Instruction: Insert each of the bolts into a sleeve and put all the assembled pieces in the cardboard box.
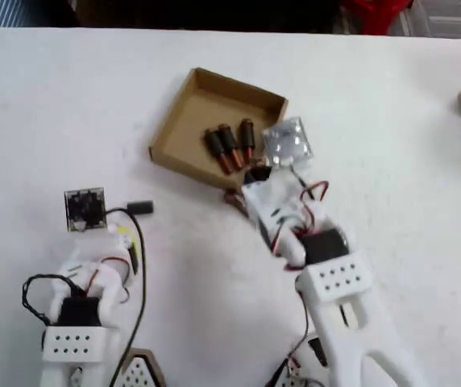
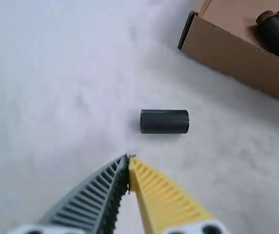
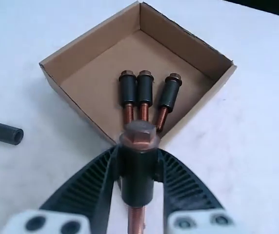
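**Copper bolt in sleeve clamped at box edge, spare sleeve loose on table**

Black fingers of the right gripper (image 3: 138, 163) are clamped on a dark sleeve (image 3: 137, 180) with a copper bolt (image 3: 138, 135) pushed through it. The bolt head points toward the box and the threaded end sticks out back toward the wrist. In the high view, the right arm stretches diagonally from the near table edge, with its wrist just at the near wall of the cardboard box (image 3: 88, 48). The held piece sits just short of that wall.

The left arm is folded low at the near left. The left gripper (image 2: 129, 161) is closed with nothing in it, its grey and yellow tips touching. It points at the loose sleeve (image 2: 164, 121), which lies on its side on the white table (image 1: 392, 161), near the tips but not touching.

Farther off, three assembled pieces (image 3: 144, 90) lie side by side on the box floor, heads toward the far corner.
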`<state>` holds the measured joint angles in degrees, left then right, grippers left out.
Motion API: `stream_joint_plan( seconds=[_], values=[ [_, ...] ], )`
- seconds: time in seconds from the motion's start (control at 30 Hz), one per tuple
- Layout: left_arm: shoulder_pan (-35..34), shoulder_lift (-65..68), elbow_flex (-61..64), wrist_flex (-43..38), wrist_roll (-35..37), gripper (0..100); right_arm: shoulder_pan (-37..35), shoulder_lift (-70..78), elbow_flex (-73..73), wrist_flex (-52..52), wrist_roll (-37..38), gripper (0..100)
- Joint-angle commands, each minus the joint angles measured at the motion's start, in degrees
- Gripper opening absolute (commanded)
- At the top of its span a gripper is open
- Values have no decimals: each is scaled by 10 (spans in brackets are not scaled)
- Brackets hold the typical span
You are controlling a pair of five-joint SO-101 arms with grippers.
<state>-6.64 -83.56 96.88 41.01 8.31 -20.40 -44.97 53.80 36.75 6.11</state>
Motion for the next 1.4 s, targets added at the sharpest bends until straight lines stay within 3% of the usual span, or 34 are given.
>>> stream_joint_plan(
  seconds=[0.0,0.73,0.87,1.13,1.37],
  values=[
    [-4,-8,-4,17,-6,31,28,111,-168,45,16,19],
    [-4,-8,-11,32,-31,31,24,701,-647,57,16,22],
    [-4,-8,-11,32,-31,31,16,746,-697,95,16,35],
    [-4,-8,-9,16,-31,31,2,773,-767,207,19,256],
    [-47,-7,-11,-28,-27,31,-29,732,-830,366,20,187]
  ],
)
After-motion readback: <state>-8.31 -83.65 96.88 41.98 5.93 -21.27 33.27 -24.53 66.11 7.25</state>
